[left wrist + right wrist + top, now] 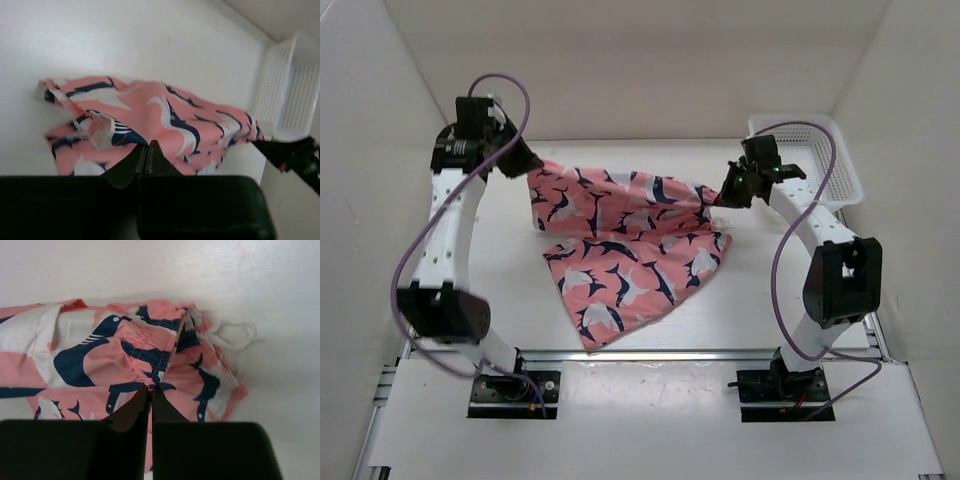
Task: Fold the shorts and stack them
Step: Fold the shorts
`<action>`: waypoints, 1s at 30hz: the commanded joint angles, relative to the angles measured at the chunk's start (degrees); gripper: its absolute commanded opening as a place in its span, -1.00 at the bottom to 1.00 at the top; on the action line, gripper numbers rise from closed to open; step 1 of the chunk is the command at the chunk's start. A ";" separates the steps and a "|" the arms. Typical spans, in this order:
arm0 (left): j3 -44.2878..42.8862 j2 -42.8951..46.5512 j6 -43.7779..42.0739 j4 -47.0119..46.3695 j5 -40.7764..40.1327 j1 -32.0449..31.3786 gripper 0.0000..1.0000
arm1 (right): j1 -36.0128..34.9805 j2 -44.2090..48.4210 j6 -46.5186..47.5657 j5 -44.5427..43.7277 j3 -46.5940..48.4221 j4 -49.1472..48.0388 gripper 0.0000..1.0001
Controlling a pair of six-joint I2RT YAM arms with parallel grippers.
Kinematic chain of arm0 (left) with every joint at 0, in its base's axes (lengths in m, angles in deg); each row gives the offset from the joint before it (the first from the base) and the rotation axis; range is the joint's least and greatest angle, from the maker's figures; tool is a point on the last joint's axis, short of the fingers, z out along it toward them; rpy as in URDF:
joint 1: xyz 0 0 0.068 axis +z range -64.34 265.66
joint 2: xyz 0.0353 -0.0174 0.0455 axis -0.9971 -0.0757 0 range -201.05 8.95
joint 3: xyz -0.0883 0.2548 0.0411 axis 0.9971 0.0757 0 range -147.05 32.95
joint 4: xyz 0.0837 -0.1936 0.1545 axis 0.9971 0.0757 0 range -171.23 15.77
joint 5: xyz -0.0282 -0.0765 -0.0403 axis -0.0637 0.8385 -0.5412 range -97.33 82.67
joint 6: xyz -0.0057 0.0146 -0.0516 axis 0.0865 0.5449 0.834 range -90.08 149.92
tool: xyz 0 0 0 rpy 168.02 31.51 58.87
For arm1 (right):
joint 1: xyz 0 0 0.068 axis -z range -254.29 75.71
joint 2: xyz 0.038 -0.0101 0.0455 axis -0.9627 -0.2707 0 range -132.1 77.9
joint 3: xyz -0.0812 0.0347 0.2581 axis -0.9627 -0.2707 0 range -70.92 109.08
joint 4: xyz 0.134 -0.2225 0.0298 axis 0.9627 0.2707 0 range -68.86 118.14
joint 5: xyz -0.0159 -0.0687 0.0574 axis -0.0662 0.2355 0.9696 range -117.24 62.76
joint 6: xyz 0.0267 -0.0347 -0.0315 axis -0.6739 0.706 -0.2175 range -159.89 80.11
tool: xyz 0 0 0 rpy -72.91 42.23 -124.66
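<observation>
Closest in each wrist view are the dark fingers. The left hand (148,145) has its fingers pressed together on a fold of the shorts (620,240) at their far-left corner. The right hand (151,387) is clamped on the gathered elastic waistband at the right end, with the white drawstring (232,332) loose just beyond it.

The shorts lie mid-tabletop, their far edge drawn between the two hands and running left to right (that is the long axis). The rest fans toward the arm bases, ending in a corner near the front rail.

Bare tabletop (770,290) shows to the left, the right and the front of the fabric. A white mesh basket (825,150) sits in the far right corner, just behind the right hand. White walls close in the left, right and far sides.
</observation>
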 commanded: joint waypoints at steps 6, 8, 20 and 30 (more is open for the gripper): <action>32.22 29.05 10.05 -1.12 0.05 -12.72 -0.80 | 2.34 11.60 -1.99 -2.76 -13.83 5.27 -1.00; 37.35 33.29 12.60 -1.12 -0.48 -17.45 -0.80 | 2.86 14.94 -2.00 -3.46 -18.05 5.27 -1.00; 64.27 46.94 20.79 -0.60 -1.00 -29.69 -0.80 | 10.24 23.48 -1.91 -9.52 -28.97 5.80 -1.00; 63.30 49.04 23.60 5.82 -1.00 -35.06 -0.80 | 13.76 33.83 -2.96 -10.50 -37.22 7.38 -1.00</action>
